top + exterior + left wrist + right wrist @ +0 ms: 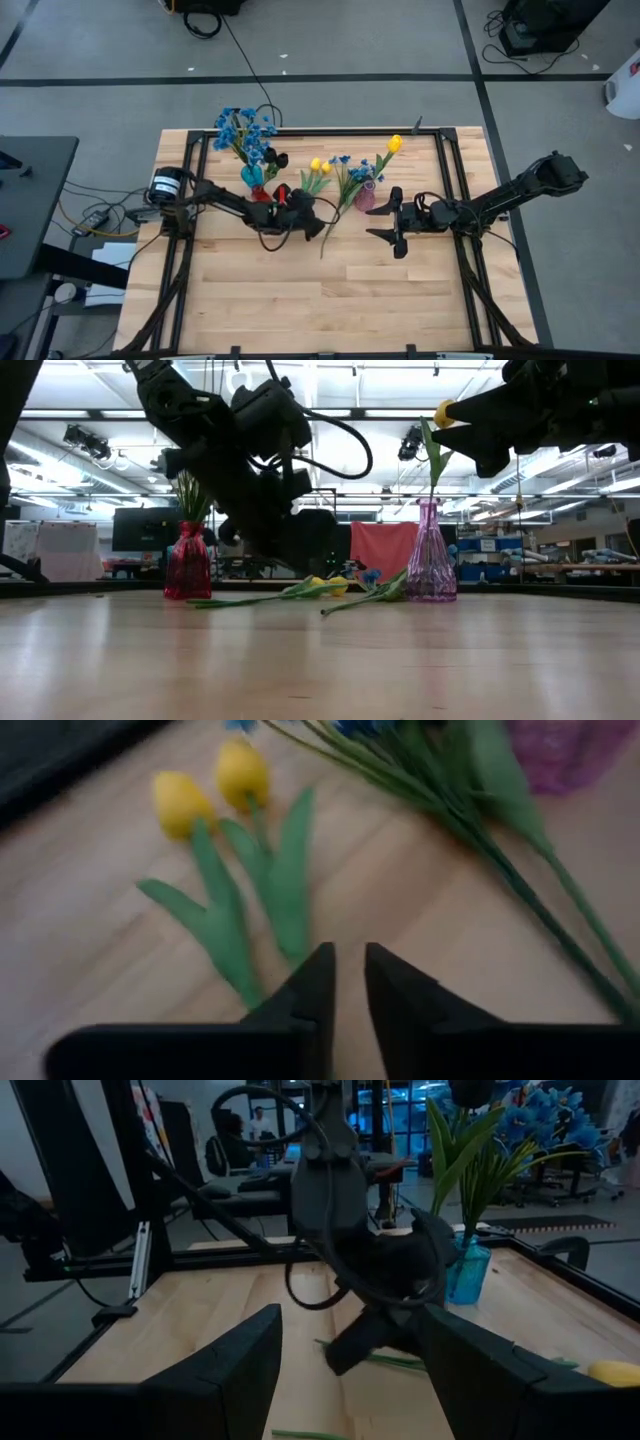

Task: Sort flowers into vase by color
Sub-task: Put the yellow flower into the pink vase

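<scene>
Two yellow tulips [210, 785] lie on the table with their green leaves [250, 890] running toward my left gripper [348, 975]. It hovers just above their stem ends, open by a narrow gap with nothing between its fingers. A blue flower stem [342, 185] lies beside them. Blue blossoms [243, 130] stand in a teal vase [252, 176]. A dark tulip [281, 160] stands in a red vase [188, 565]. One yellow tulip [395, 143] stands in a purple vase [432, 565]. My right gripper [388, 222] waits wide open near the purple vase.
A black frame [300, 133] runs around the table's edges. The three vases stand in a row along the far half. Bare wood [320, 300] fills the near half. Beyond the table lie cables and equipment on the floor.
</scene>
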`<state>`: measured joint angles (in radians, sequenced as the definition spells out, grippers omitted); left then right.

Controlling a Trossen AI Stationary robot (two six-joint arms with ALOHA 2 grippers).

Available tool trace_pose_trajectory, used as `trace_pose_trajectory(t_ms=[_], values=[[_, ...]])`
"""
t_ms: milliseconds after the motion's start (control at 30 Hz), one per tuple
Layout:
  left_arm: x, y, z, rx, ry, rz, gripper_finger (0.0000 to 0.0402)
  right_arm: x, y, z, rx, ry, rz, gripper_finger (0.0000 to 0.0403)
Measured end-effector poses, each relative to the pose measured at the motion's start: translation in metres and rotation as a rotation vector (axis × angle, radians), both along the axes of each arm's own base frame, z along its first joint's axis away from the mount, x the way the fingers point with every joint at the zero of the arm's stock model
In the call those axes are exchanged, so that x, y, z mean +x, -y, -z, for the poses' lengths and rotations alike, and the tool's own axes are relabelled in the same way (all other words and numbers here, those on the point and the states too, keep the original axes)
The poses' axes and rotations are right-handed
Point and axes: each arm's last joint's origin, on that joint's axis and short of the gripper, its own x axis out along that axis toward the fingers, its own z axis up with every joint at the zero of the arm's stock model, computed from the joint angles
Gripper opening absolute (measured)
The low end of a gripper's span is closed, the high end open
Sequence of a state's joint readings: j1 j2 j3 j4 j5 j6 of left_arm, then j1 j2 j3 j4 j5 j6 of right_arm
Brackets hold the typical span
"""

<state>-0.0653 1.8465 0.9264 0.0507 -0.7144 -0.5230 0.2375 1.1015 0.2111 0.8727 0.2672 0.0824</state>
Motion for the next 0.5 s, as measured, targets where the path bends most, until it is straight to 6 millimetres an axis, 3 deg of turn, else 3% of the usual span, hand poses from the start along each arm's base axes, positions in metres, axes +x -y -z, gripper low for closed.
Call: trace_pose_trajectory(t_ms=[233,500], values=[[0.0,-0.008,0.003,0.026,-0.04,0.004,0.0158,0.0,0.0,0.0,-0.004,0.0,0.0,0.0244],[0.001,-0.016,0.026,-0.029,-0.104,0.002,0.0167,0.0,0.0,0.001,-0.007,-0.006,-0.001,0.0244]])
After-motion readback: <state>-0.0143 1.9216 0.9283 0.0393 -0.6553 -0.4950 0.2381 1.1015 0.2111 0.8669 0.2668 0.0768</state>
